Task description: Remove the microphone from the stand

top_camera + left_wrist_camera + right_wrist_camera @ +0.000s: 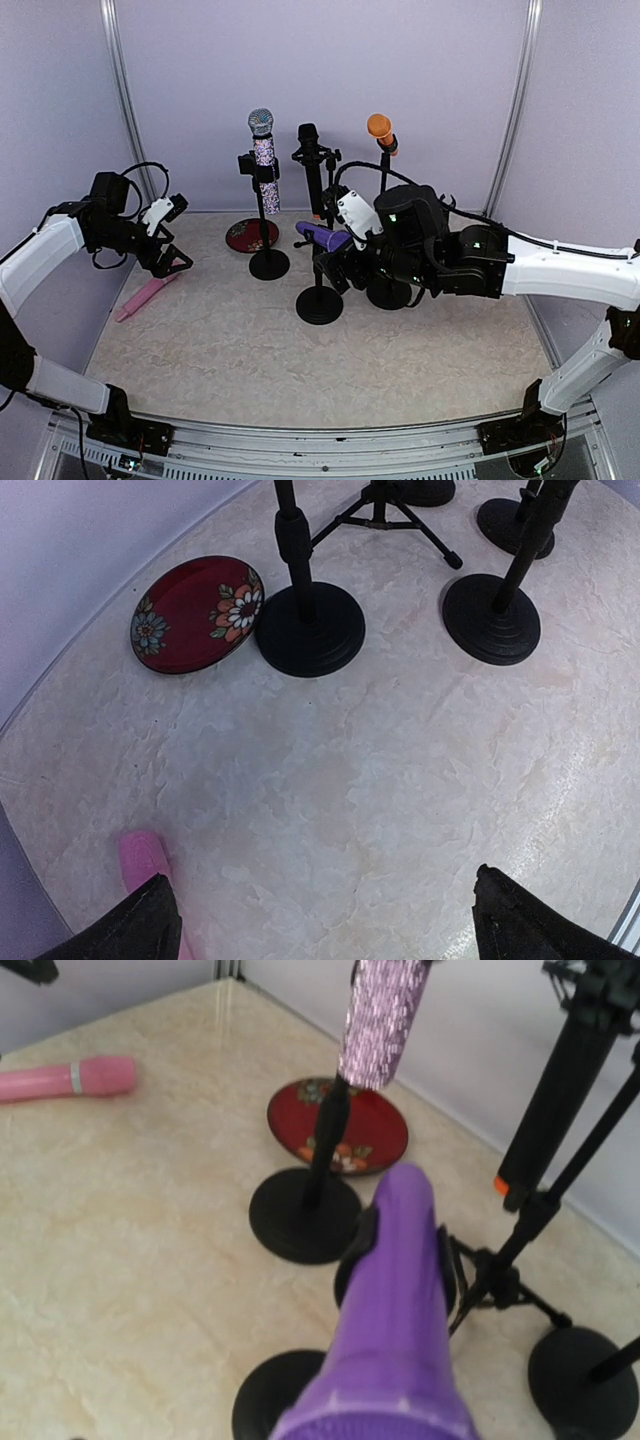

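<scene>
A purple microphone (322,236) lies tilted in the black clip of a short stand (318,303) at mid table. My right gripper (345,262) is at its head end and is still open, starting to close. In the right wrist view the purple microphone (395,1300) fills the lower middle, its body still in the clip (362,1235) above the stand base (265,1397); my fingers are hidden. My left gripper (175,262) is open and empty at the far left, above a pink microphone (148,297) lying on the table. That microphone also shows in the left wrist view (148,865).
A glitter microphone (263,150) stands on a round-base stand (268,264). A black microphone (310,165) is on a tripod, and an orange one (380,130) on a stand (390,293). A red flowered plate (250,236) lies at the back.
</scene>
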Controlling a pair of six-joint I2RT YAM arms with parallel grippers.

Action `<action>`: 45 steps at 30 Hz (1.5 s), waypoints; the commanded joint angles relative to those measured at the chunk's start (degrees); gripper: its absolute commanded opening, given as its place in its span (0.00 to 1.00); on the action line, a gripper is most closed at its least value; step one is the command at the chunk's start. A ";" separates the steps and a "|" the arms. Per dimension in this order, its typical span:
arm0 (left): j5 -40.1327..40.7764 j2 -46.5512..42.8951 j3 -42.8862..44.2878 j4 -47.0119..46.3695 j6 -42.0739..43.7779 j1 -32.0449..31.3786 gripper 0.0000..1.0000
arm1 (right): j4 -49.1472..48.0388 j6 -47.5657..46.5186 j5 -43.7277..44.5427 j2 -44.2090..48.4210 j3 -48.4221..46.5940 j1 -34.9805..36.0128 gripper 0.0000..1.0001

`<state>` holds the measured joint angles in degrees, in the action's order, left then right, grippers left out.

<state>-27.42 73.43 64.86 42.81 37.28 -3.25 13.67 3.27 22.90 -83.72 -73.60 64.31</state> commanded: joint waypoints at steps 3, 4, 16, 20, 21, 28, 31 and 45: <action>-0.01 -0.83 0.47 -0.40 -1.35 -1.32 0.99 | 0.56 -0.88 -0.59 -2.48 -2.50 -1.26 0.93; 0.04 -0.90 0.59 -0.44 -1.60 -1.59 0.99 | 1.90 -0.65 -0.57 -3.22 -3.61 -1.67 0.91; 0.75 -2.18 0.23 -0.94 -3.05 -3.54 0.99 | 0.67 -2.21 0.82 -5.52 -4.47 -4.23 0.72; 0.71 -2.63 -0.99 -1.29 -3.80 -4.56 0.99 | -3.09 -2.40 -0.18 -4.59 -2.98 -4.85 0.58; 1.13 -2.71 -1.24 -1.46 -4.01 -4.99 0.99 | -3.00 -2.28 -0.36 -4.73 -3.35 -4.97 0.55; 1.27 -3.37 -3.11 -3.19 -5.86 -7.56 0.99 | -2.34 -0.91 -4.72 -5.28 -3.36 -5.27 0.42; 0.31 -3.17 -3.08 -3.88 -7.10 -8.19 0.99 | -2.62 2.57 -8.42 -4.57 -2.63 -6.05 0.43; -2.54 -3.32 -3.43 -4.05 -6.88 -9.70 0.99 | -6.53 13.47 -8.50 -5.37 0.08 -7.31 0.65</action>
<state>-28.18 71.53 62.22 39.94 30.81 -12.36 10.13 13.37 14.85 -89.10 -74.72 57.54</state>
